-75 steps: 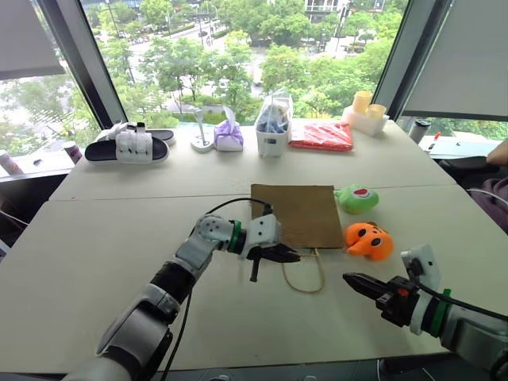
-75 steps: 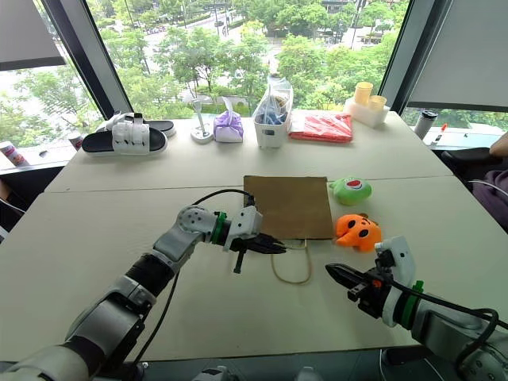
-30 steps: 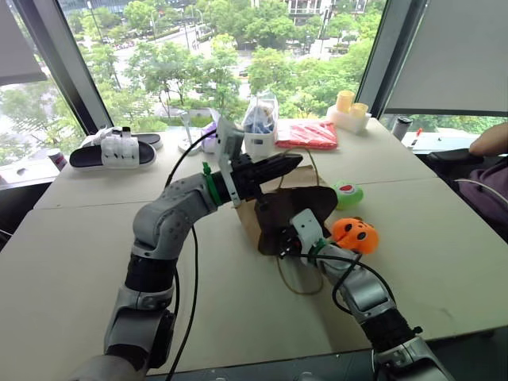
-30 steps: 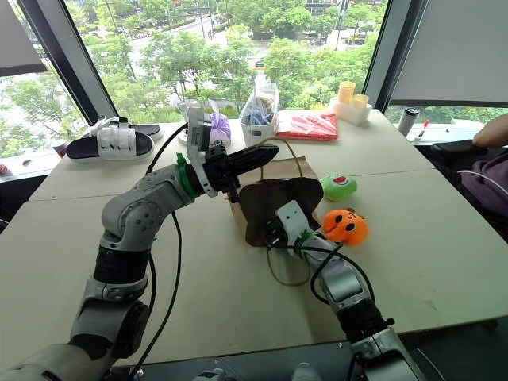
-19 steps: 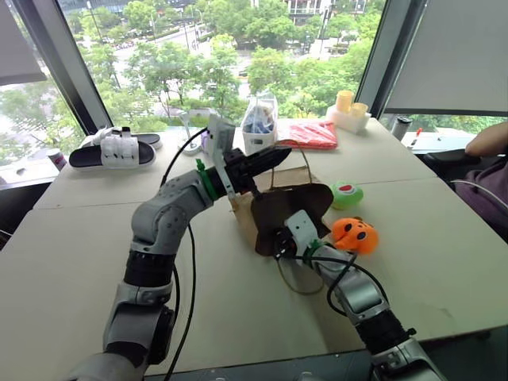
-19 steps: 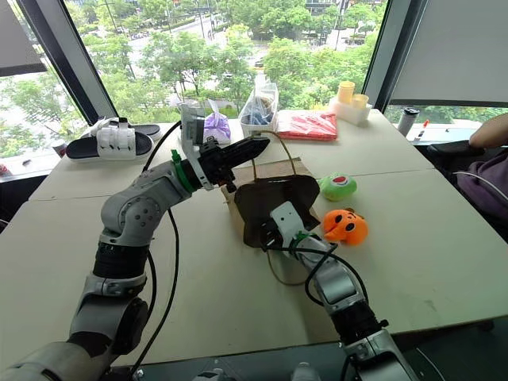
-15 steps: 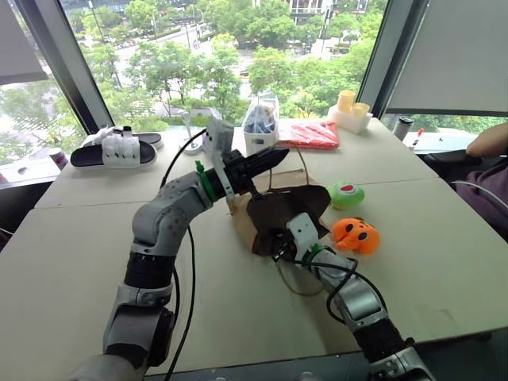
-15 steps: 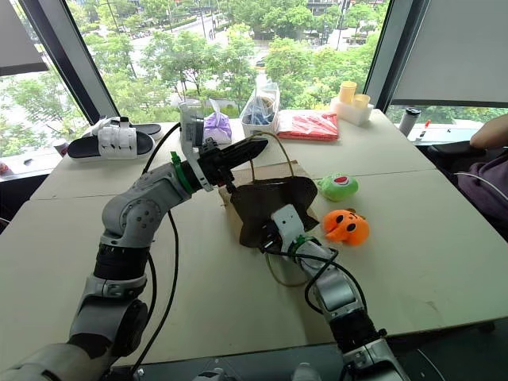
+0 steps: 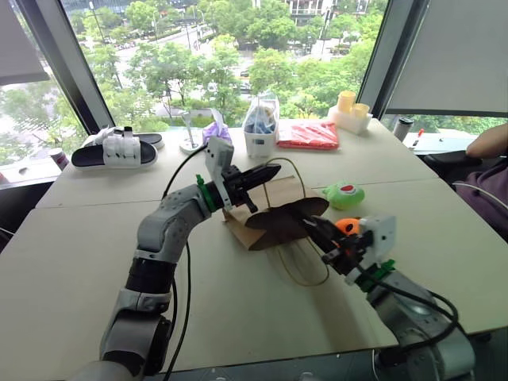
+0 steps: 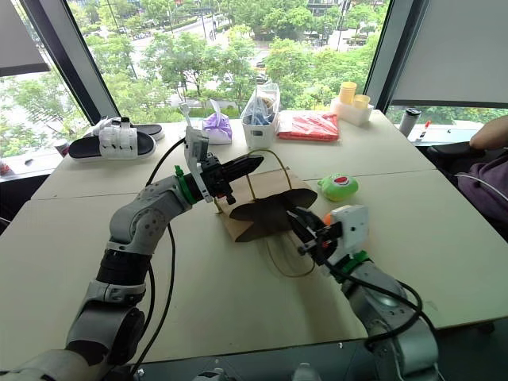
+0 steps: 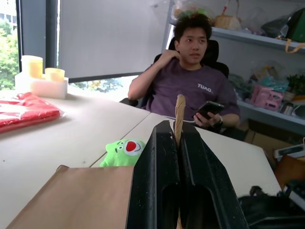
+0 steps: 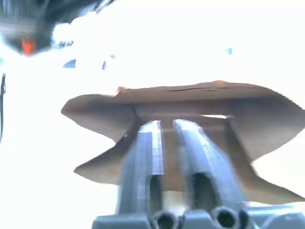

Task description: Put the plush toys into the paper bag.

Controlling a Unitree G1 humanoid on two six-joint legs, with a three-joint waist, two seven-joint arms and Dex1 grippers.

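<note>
Beige counter (image 9: 95, 262): it carries everything you see; its far edge runs along the window and its near corners are cut off.
Paper bag (image 9: 274, 208): brown kraft, near the counter's middle, its mouth lifted and gaping towards you. You cannot see inside, as the interior is dark. One twine handle (image 9: 287, 163) arcs up over the mouth; a second loop lies on the counter in front.
Left pincer (image 9: 266, 170): fingers pressed together on that raised twine handle. Your left wrist view shows the cord standing up between the two black fingers (image 11: 155, 167).
Right pincer (image 9: 309, 228): just in front of the bag's mouth, pointing at it. In the right wrist view its fingers (image 12: 143, 162) stand slightly apart with nothing between them, though they are blurred there.
Person (image 11: 193, 78): seated beyond the counter's right side, phone in hand; in the head views you get just an arm at the edge.
Sandals (image 9: 115, 147): black and white, far left by the window.
Red packet (image 9: 308, 135): flat at the far side.
Green plush toy (image 9: 344, 194): on the counter just right of the bag, red-and-white patch facing up.
Orange plush toy (image 9: 348, 225): mostly hidden behind the right pincer; you see just a sliver.
</note>
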